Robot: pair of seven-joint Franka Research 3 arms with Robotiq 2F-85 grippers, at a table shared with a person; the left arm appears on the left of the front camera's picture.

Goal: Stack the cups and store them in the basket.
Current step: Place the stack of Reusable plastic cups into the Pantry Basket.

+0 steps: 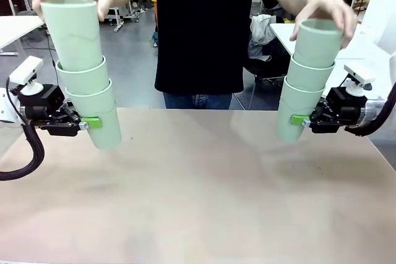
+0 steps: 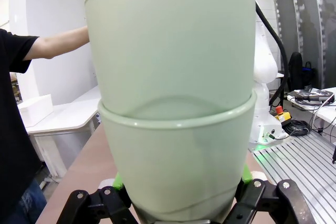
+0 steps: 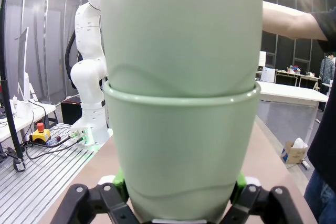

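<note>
My left gripper (image 1: 91, 123) and right gripper (image 1: 301, 119) each clamp the lowest of stacked cups (image 1: 82, 78); I judge them light, slick, thin-walled: squeeze gently, mid-wall.

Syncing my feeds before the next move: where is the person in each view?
Front view: person at the far side, centre, reaching to the top of each stack of cups.
Left wrist view: person at the left edge, arm reaching toward the cups.
Right wrist view: person at the right edge, arm across the top right.
Shared landmark: the tan table, beside the cups in both wrist views.
</note>
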